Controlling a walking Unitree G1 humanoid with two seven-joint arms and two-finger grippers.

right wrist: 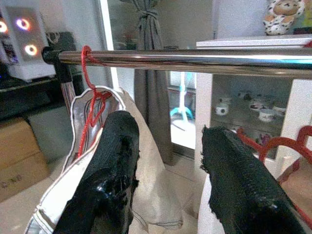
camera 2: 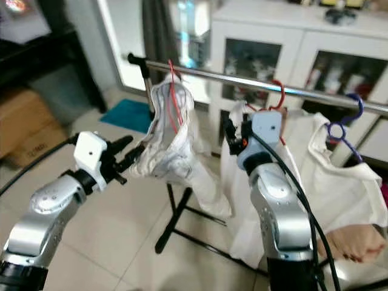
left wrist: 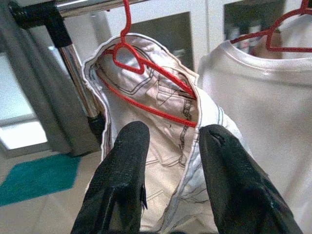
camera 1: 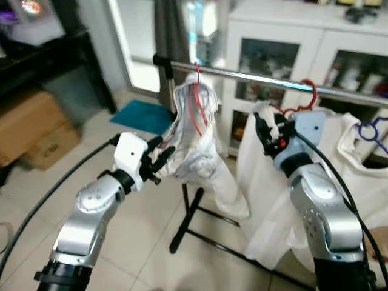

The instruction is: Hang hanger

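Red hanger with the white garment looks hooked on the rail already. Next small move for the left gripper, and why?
Probably ease the left gripper straight back from the white garment. The red hanger hook already sits over the rail, and the open fingers straddle the cloth, so nothing needs holding.

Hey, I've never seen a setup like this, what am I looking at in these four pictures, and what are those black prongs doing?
This is a humanoid robot with two silver arms, each ending in a two-fingered black gripper. Two pictures come from cameras in its head, looking down; the other two sit on its wrists, looking along the fingers. Before it stands a metal clothes rail. A red hanger carrying a white garment is hooked on it, beside a white shirt on another red hanger. The left gripper, open, touches the garment. The right gripper, open, is raised near the rail and holds nothing.
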